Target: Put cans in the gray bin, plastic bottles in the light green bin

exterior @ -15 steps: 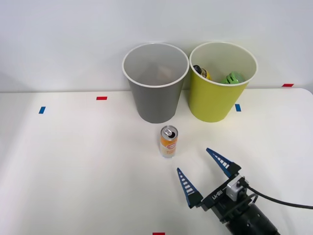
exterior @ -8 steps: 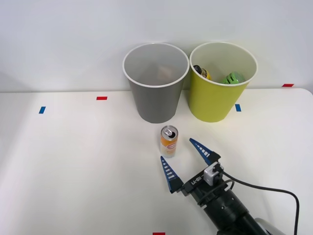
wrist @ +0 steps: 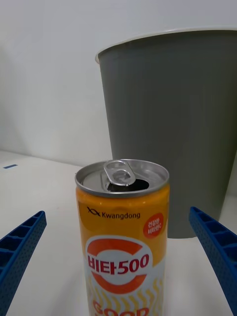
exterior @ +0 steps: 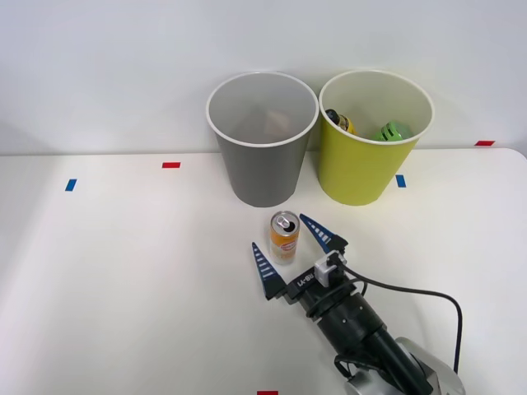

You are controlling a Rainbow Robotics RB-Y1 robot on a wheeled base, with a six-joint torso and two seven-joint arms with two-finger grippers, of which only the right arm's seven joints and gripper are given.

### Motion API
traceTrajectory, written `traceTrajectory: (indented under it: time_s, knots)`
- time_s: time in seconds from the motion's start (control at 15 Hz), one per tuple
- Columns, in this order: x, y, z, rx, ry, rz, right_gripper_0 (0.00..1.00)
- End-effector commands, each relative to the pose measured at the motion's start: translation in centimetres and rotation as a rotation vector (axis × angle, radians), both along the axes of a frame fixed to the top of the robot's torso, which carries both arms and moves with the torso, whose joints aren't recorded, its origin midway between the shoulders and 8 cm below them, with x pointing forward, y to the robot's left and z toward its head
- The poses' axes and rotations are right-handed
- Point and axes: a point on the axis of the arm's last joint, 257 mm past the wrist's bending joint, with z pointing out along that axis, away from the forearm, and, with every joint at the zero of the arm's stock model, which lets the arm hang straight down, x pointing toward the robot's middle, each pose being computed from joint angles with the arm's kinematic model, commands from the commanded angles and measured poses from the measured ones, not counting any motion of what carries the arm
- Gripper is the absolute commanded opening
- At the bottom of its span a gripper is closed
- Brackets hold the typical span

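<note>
Two bins (exterior: pixel 262 164) (exterior: pixel 362 169) – white table (exterior: pixel 123 263), pale wall (exterior: pixel 99 66).

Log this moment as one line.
right gripper: open, astride can | can: upright, on table | bottles: in green bin

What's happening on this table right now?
The robot's right claw is open around the upright orange can, one blue finger on each side, with no contact visible yet. The can stands on the white table just in front of the gray bin. The green and yellow bottles already sit in the light green bin next to it. The can looks like the last item to sort.
</note>
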Motion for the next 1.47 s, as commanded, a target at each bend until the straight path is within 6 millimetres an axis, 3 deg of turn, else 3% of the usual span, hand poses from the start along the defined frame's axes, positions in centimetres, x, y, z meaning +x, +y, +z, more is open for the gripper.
traceTrajectory:
  time_s: [0.07,0.27,0.4,1.07,1.27,1.47]
  knots:
    - [0.4,0.4,0.7,0.009,-0.009,-0.001,1.00]
    - [0.7,0.3,1.0,0.011,-0.017,-0.009,0.99]
    - [0.8,0.3,0.8,0.003,-0.013,-0.012,0.18]
    - [0.9,-0.4,1.0,-0.008,-0.021,-0.023,0.12]
    - [0.9,-1.0,2.9,-0.046,-0.022,0.010,0.11]
    - [0.0,-1.7,6.2,-0.073,-0.001,0.042,0.11]
